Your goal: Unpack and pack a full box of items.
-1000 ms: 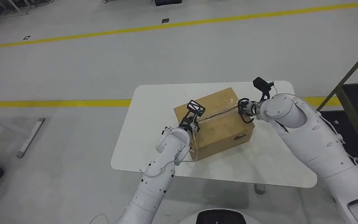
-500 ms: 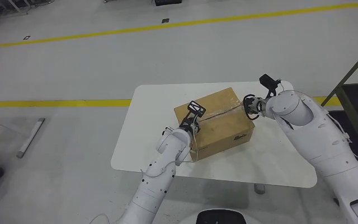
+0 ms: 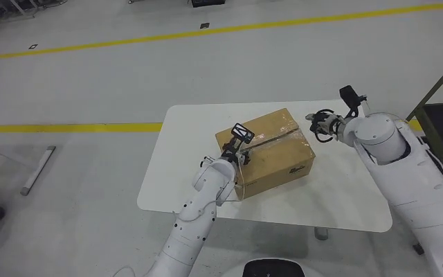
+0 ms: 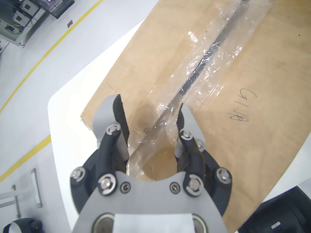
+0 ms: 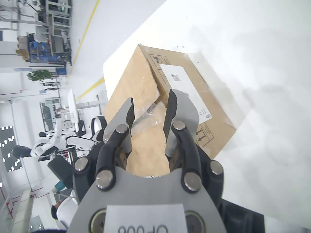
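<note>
The box (image 3: pixel 266 149) stands closed on the white tabletop (image 3: pixel 180 159), roughly at its middle, skewed to the tabletop's edges. It is brown corrugated cardboard. Clear tape (image 4: pixel 209 49) runs along the centre seam (image 4: pixel 194 73) between the two top flaps. A printed label (image 5: pixel 184 86) covers part of one end face.

**Claw state**
- The left claw (image 4: pixel 150 104) sits over the box top at one end of the seam. Its jaws are apart and straddle the crumpled tape. It cannot be told whether the pads touch the film.
- The right claw (image 5: pixel 151 99) hangs beyond the opposite end of the box, clear of it. Its jaws are apart and hold nothing.

**Handling properties (judged)**
- The task calls the box full, so it is probably heavy. Sliding it should be safer than lifting it.
- The walls and corners should be stiff. The top flaps will likely flex under pressure, most of all along the seam, where a dark gap shows through the tape.
- The tape is thin, glossy and wrinkled. It will probably slip between smooth pads, then stretch or tear instead of peeling off whole.

**Where to take hold (judged)**
- Tape: grip the bunched, loose film at the seam end beneath the left claw. A thick fold should hold better than a single layer.
- Flaps: grip the free edge at the seam, near an end where the cardboard looks ragged and slightly lifted.
- Box body: press on opposite side walls. Do not lift by the flaps.
</note>
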Robot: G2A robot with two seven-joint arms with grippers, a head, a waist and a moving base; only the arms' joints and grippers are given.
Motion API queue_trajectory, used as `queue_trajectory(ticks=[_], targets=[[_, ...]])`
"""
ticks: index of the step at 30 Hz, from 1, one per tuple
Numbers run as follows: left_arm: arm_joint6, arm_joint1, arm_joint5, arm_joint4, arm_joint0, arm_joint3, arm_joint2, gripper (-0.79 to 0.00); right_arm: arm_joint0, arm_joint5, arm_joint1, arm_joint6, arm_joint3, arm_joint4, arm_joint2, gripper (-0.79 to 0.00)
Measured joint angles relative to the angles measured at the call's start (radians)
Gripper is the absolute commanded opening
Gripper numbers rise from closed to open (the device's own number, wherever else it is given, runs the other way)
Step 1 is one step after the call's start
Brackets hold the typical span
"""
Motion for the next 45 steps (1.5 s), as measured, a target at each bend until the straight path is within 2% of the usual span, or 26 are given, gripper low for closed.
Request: queue_trajectory(ticks=[1, 2, 3, 10, 15, 22, 27, 32, 38, 45], targets=[[0.003, 0.001, 0.001, 0.001, 0.005, -0.01, -0.005, 0.0, -0.014, -0.013, 0.0, -0.017, -0.013, 0.013, 0.009, -0.668], [0.004, 0.003, 0.001, 0.002, 0.011, -0.02, -0.011, 0.0, -0.028, -0.026, -0.001, -0.032, -0.024, 0.023, 0.015, -0.686], [0.005, 0.005, -0.002, 0.005, 0.018, -0.034, -0.018, 0.0, -0.045, -0.042, -0.001, -0.051, -0.038, 0.034, 0.023, -0.785], [-0.002, 0.018, -0.014, 0.012, 0.069, -0.141, -0.064, 0.0, -0.134, -0.127, -0.003, -0.175, -0.12, 0.073, 0.066, -0.785], [-0.004, 0.028, -0.02, 0.018, 0.11, -0.229, -0.099, 0.0, -0.195, -0.218, -0.003, -0.217, -0.18, 0.097, 0.096, -0.785], [0.024, 0.051, 0.004, 0.102, 0.216, -0.365, -0.175, 0.0, -0.296, -0.386, -0.007, -0.317, -0.297, -0.006, 0.052, -0.785], [0.084, 0.067, 0.031, 0.19, 0.308, -0.443, -0.233, 0.0, -0.307, -0.4, -0.008, -0.33, -0.306, -0.026, 0.038, -0.785], [0.117, 0.076, 0.076, 0.251, 0.367, -0.488, -0.272, 0.0, -0.307, -0.4, -0.008, -0.33, -0.305, -0.028, 0.038, -0.785], [0.133, 0.079, 0.131, 0.288, 0.395, -0.511, -0.294, 0.0, -0.313, -0.434, -0.013, -0.36, -0.318, -0.195, -0.037, -0.785], [0.125, 0.081, 0.137, 0.305, 0.388, -0.508, -0.304, 0.0, -0.219, -0.446, -0.05, -0.441, -0.274, -0.53, -0.281, -0.785]])
